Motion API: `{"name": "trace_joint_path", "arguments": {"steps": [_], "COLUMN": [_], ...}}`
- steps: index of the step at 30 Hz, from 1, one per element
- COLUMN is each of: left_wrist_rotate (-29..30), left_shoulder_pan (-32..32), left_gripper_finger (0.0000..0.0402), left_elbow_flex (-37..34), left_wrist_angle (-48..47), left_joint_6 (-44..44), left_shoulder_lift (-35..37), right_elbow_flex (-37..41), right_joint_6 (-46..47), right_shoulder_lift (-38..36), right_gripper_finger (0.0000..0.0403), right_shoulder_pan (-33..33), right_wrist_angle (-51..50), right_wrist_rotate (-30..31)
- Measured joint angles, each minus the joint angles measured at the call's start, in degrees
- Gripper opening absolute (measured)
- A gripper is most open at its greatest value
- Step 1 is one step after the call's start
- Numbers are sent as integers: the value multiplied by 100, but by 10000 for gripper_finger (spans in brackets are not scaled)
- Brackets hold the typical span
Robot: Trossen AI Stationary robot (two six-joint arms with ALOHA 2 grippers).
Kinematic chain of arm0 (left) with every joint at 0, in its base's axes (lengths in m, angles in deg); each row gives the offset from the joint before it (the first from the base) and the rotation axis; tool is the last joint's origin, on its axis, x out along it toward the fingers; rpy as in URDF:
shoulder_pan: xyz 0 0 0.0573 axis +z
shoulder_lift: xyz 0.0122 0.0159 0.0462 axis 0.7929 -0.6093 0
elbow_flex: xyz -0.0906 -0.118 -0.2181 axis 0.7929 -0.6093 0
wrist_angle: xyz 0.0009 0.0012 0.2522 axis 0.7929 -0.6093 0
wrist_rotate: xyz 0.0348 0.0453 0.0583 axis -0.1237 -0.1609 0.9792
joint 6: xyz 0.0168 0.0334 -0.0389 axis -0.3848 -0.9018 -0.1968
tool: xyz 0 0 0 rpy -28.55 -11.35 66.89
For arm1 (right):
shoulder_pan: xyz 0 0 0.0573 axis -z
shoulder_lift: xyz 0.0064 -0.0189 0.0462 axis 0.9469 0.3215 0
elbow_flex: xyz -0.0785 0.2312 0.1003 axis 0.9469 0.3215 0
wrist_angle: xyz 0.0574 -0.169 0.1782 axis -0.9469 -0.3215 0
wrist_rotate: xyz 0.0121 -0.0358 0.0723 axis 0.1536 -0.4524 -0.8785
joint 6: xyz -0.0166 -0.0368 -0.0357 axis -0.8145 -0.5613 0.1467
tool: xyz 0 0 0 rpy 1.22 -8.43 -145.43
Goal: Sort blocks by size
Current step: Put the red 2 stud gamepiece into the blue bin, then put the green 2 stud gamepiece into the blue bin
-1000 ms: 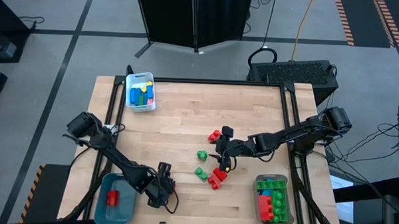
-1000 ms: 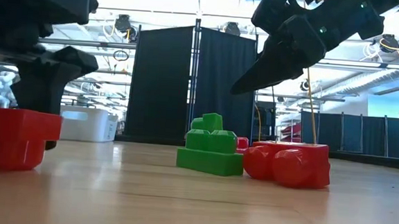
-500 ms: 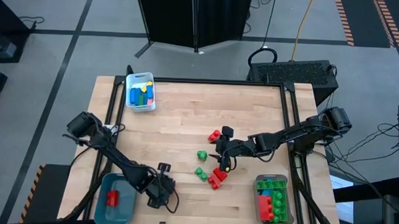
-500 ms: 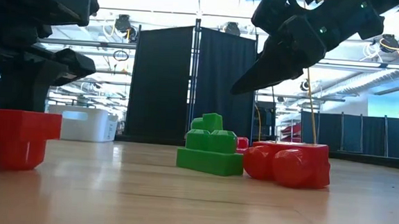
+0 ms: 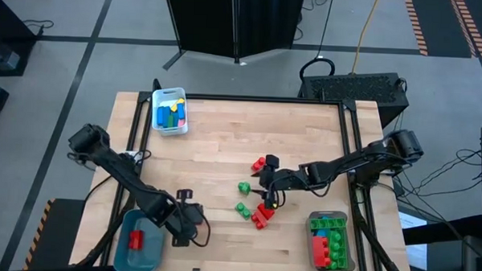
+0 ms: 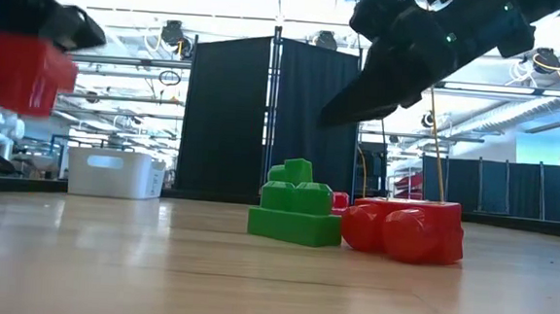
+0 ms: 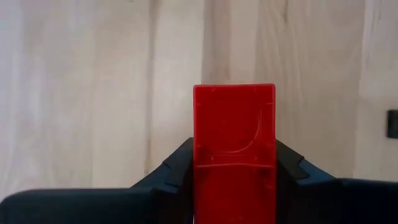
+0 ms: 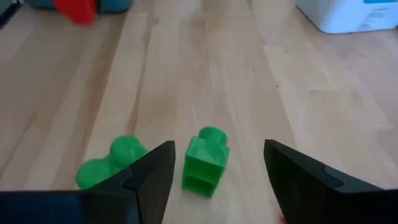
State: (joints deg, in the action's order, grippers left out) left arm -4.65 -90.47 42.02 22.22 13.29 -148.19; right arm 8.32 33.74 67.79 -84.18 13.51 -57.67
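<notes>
My left gripper [image 5: 182, 223] is shut on a red brick [image 7: 234, 143], next to the teal bin [image 5: 137, 243], which holds one red brick. In the low view the held brick [image 6: 20, 71] hangs well above the table. My right gripper [image 5: 265, 193] is open and empty above the loose blocks in the table's middle. These are two green blocks [image 5: 244, 186] [image 5: 242, 208] and two red ones [image 5: 258, 163] [image 5: 262, 216], all resting on the wood. In the right wrist view one green block [image 8: 205, 160] lies between and beyond my right fingers, another [image 8: 109, 165] to one side. My left gripper pinches the red brick's two long sides [image 7: 200, 171] between its two fingers [image 7: 177, 177]. The fingers point down at the table. The brick reaches out past the fingertips and is lifted clear of the wood.
A white bin [image 5: 169, 110] with blue, green and yellow blocks stands at the far left. A grey bin [image 5: 330, 240] with green, red and blue blocks stands at the near right. Bare wood lies between the teal bin and the loose blocks.
My left gripper has lifted the red brick from the table to well above it, and has gone a little toward the table's left edge, nearer the teal bin. It has closed on the brick.
</notes>
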Motion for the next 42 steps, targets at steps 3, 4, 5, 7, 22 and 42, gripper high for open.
{"name": "trace_joint_path", "arguments": {"steps": [3,4,5,7,22,42], "left_wrist_rotate": [-3,-48,-132,-406,-1434,-1849], "left_shoulder_pan": [-77,-119,-175,-330,-1754,-2659], "left_gripper_finger": [114,114,114,115,116,192], "left_elbow_flex": [224,289,348,459,589,101], "left_wrist_angle": [-519,-728,-946,-1301,-1641,-1904], "left_joint_6": [492,639,772,1033,3229,6139], "left_shoulder_lift": [243,308,361,464,830,826], "right_elbow_flex": [0,0,2,2,2,2], "right_joint_6": [29,90,229,509,764,521], "right_shoulder_lift": [315,448,582,831,1179,1190], "right_gripper_finger": [244,248,252,260,277,187], "right_shoulder_pan": [2,5,21,73,221,223], "right_wrist_angle": [309,357,472,665,872,1043], "right_wrist_rotate": [22,24,17,9,-173,-284]}}
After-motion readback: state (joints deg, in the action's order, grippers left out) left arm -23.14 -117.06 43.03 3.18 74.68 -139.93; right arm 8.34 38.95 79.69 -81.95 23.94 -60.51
